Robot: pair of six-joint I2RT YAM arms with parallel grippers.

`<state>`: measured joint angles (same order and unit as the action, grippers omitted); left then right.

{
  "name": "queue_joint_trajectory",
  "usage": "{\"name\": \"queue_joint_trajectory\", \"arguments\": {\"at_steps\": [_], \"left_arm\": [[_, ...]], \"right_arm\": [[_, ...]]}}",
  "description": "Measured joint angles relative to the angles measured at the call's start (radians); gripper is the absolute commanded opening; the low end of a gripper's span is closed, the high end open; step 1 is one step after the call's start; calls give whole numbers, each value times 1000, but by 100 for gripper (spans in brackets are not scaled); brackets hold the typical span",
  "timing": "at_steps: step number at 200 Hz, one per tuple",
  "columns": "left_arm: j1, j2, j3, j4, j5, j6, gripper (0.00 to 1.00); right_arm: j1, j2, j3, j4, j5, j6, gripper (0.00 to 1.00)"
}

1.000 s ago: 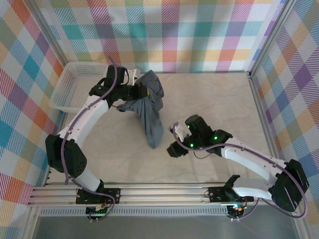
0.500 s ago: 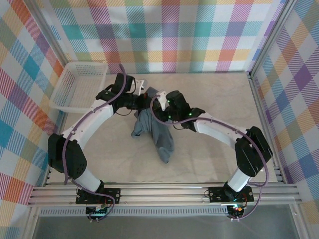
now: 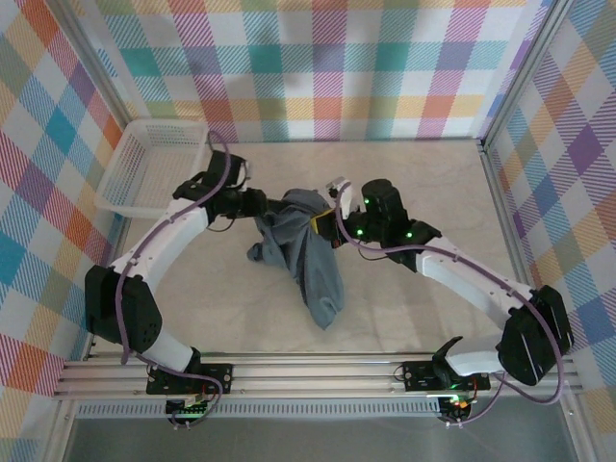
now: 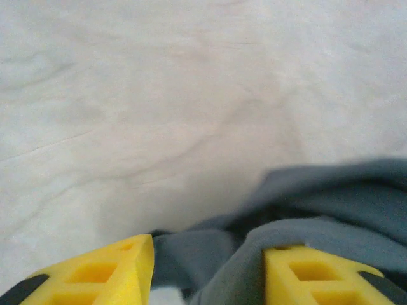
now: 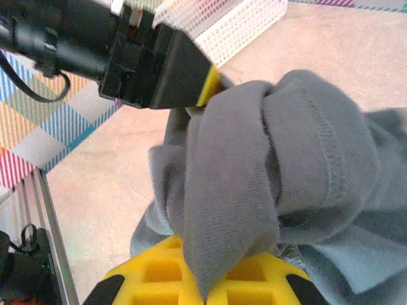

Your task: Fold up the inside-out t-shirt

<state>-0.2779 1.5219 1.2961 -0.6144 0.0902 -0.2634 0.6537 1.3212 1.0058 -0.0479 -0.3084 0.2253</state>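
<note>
- Right gripper (image 5: 213,270) pinches the bunched inside-out t-shirt (image 3: 306,252)
- Left gripper (image 4: 206,273) just beside, jaws parted around loose cloth
- No fold yet; flattening and folding remain

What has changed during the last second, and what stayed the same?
The right gripper moved forward to the t-shirt and shut on its upper bunch. The left gripper, which had held it, has opened its fingers. The t-shirt shifted rightward, away from the white basket, which stayed in place.
</note>
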Motion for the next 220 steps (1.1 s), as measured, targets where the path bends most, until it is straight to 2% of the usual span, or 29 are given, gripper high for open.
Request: {"name": "queue_joint_trajectory", "arguments": {"at_steps": [21, 33, 46, 54, 71, 94, 108, 129, 137, 139, 140, 147, 156, 167, 177, 186, 220], "left_arm": [[81, -59, -74, 39, 96, -33, 65], [79, -102, -103, 84, 174, -62, 74], [42, -153, -130, 126, 240, -90, 92], [7, -183, -148, 147, 267, -117, 95], [-68, -219, -190, 188, 314, -170, 92], [-188, -201, -256, 271, 366, -220, 83], [-270, -151, -266, 305, 376, -232, 73], [-327, -76, -278, 372, 384, -243, 58], [-328, -46, -279, 379, 375, -236, 45], [-327, -39, -279, 380, 370, -242, 39], [-327, -35, -279, 381, 368, -239, 34], [-324, -5, -278, 382, 350, -231, 16], [-319, 27, -277, 380, 323, -221, 1], [-311, 58, -277, 365, 291, -215, 0], [-300, 62, -278, 348, 265, -202, 0], [-285, 52, -279, 332, 241, -198, 0], [-241, 13, -304, 279, 193, -165, 0]], "right_arm": [[-11, 7, -4, 2, 23, 55, 0], [-13, 27, -2, -5, 63, 95, 0], [-14, 62, 6, -26, 93, 129, 0], [-15, 89, 11, -36, 103, 144, 0], [-19, 142, 13, -45, 98, 177, 0], [-19, 175, 17, -61, 99, 222, 0], [-19, 177, 29, -82, 106, 258, 0], [-19, 177, 63, -111, 108, 304, 0], [-19, 177, 71, -114, 107, 319, 0], [-19, 177, 74, -114, 107, 323, 0], [-19, 177, 74, -115, 107, 324, 0], [-19, 177, 78, -118, 106, 337, 1], [-19, 177, 80, -125, 106, 347, 4], [-20, 177, 80, -142, 107, 354, 13], [-24, 177, 80, -164, 111, 356, 30], [-25, 176, 80, -186, 118, 353, 37], [-32, 174, 93, -257, 171, 259, 45]]}}
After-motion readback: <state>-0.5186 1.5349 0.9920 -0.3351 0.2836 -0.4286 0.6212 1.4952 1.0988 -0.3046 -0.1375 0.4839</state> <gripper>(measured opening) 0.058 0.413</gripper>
